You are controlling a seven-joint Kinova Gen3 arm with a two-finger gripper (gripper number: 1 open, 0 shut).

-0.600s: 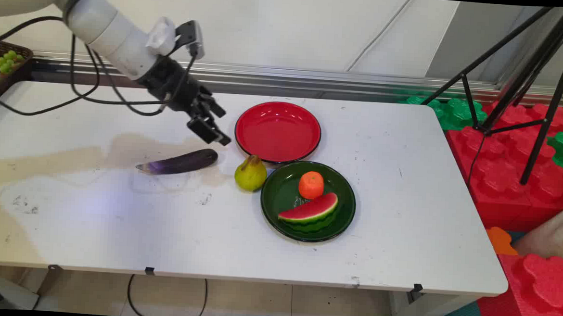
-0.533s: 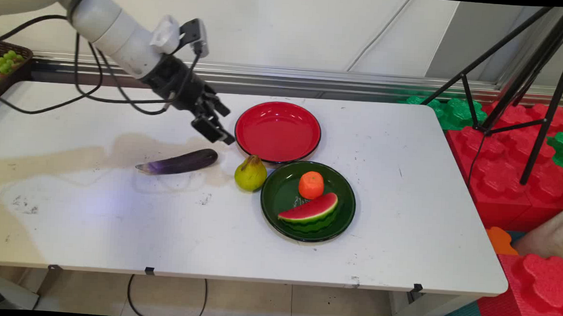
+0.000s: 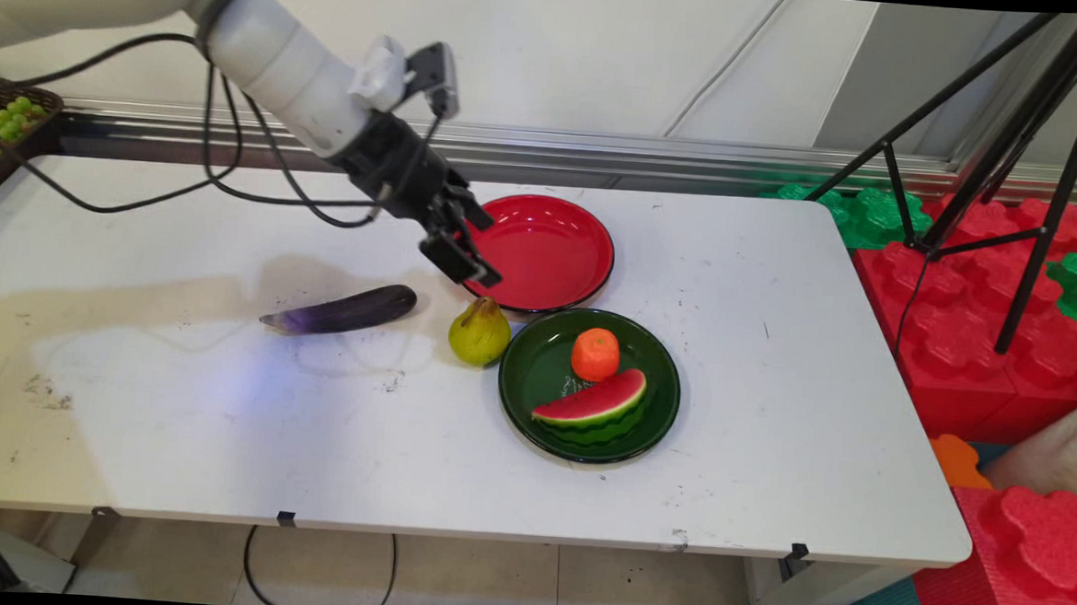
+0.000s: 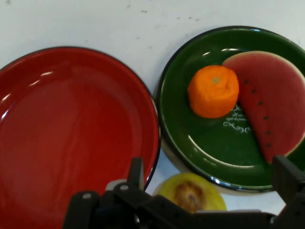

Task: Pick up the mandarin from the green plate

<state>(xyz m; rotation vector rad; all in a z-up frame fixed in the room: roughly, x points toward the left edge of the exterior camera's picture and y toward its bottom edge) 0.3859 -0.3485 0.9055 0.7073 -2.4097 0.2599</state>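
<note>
My gripper (image 3: 479,250) hangs open over the near left rim of the empty red plate (image 3: 551,248), just above and behind the yellow-green pear (image 3: 479,333). In the hand view the pear (image 4: 190,193) lies between my spread fingers (image 4: 136,171), with nothing held in the gripper (image 4: 210,167). The red plate (image 4: 71,133) fills the left of that view. The green plate (image 4: 214,148) on the right holds an orange (image 4: 213,90) and a watermelon slice (image 4: 271,100). A purple eggplant (image 3: 344,310) lies on the table left of the pear.
The green plate (image 3: 535,376) with the orange (image 3: 596,353) and watermelon slice (image 3: 593,405) touches the red plate's near rim. A basket of grapes (image 3: 13,123) sits at the far left. A black tripod (image 3: 1017,134) and red and green foam blocks (image 3: 990,299) stand right of the table (image 3: 776,352).
The gripper has moved right, from above the eggplant's right end to over the red plate's rim above the pear. Nothing on the table has shifted.
</note>
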